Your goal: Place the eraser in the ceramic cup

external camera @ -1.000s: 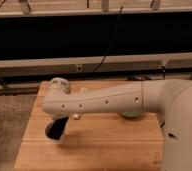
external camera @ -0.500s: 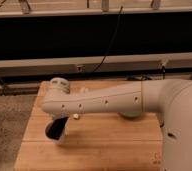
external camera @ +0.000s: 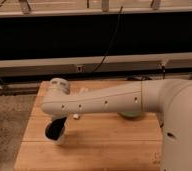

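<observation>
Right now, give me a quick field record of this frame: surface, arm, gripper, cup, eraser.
surface: wooden table, pale butcher-block top
arm: white arm reaching across the table toward the left side
gripper: gripper below the wrist at the table's left, above the tabletop
cup: not identifiable
eraser: not identifiable; a small pale object lies beside the wrist
other: a rounded greyish object shows under the forearm

The arm (external camera: 104, 100) reaches left across the wooden tabletop (external camera: 104, 145); the claw (external camera: 55, 131) hangs low over its left side.
</observation>
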`<state>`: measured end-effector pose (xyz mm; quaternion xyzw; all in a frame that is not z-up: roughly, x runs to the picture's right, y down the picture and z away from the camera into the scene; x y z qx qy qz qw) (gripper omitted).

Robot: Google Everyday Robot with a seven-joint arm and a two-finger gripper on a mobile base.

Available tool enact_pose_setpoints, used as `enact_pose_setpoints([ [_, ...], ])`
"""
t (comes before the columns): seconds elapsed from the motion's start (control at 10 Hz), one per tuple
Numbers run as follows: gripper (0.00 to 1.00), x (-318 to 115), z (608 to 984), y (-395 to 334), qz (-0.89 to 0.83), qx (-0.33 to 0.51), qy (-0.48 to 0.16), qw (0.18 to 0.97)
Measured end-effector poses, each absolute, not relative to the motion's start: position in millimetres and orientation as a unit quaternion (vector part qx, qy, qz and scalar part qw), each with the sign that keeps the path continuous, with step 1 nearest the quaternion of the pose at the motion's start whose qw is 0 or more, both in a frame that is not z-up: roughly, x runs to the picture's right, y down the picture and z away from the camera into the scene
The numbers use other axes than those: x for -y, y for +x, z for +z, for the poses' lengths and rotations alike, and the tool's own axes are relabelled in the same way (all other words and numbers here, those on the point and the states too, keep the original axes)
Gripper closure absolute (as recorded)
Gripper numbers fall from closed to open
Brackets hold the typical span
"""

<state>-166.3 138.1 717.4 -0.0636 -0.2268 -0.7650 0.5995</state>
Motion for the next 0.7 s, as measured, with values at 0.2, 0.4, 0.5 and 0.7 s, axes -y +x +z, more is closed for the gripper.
enact_pose_setpoints([
  [0.2, 0.20, -138.2, 717.2, -161.7, -0.765, 0.226, -0.064, 0.600],
  [0.4, 0.20, -138.7, 716.4, -162.8, -0.767, 0.226, -0.062, 0.597],
  [0.5, 0.20, -138.7, 716.2, -161.9, -0.767, 0.227, -0.062, 0.597],
  [0.7, 0.20, -139.0, 715.8, -160.1, -0.768, 0.227, -0.061, 0.596],
])
